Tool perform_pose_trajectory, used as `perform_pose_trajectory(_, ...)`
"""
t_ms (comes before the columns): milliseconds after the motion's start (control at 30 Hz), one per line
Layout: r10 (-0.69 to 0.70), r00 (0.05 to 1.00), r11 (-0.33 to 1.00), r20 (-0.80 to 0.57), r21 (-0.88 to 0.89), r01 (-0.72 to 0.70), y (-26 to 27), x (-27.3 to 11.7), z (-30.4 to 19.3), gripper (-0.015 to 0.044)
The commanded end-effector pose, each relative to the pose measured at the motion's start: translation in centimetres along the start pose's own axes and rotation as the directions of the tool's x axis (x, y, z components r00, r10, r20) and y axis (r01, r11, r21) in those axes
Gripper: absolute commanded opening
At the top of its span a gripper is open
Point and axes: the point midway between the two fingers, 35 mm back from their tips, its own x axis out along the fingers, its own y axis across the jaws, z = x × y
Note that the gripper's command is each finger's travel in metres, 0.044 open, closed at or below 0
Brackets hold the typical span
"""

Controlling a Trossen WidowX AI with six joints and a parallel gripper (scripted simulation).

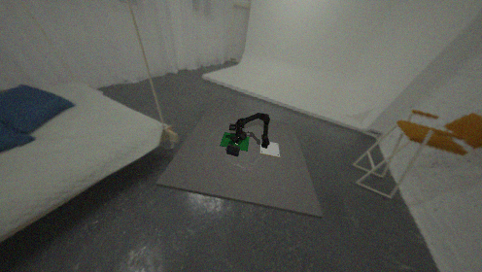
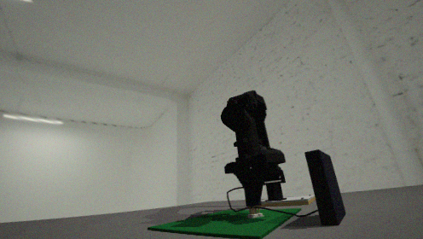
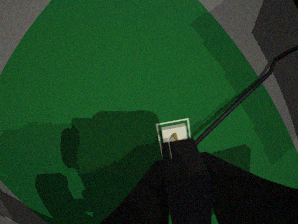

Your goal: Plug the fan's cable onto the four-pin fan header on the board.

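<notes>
I have the gripper (image 2: 254, 206) clamped on the fan's plug (image 3: 188, 163), pointing straight down over the green board (image 2: 222, 224). In my wrist view the dark plug sits over the near part of the white four-pin header (image 3: 173, 131), its front edge touching the header's frame; I cannot tell how deep it is seated. From the side view the fingertips reach the small white header (image 2: 255, 214) on the board. The black cable (image 2: 232, 197) loops off the plug and trails across the board toward the black fan (image 2: 325, 187), which stands tilted just beside the board's edge.
</notes>
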Motion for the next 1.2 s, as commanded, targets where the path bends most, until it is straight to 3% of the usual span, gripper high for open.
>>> perform_pose_trajectory(0,0.001,1.000,1.000,-0.002,0.002,-0.001,0.0,0.1,0.0,0.0000)
perform_pose_trajectory(1167,0.001,1.000,1.000,-0.001,0.000,-0.001,0.0,1.7,0.0,0.0000)
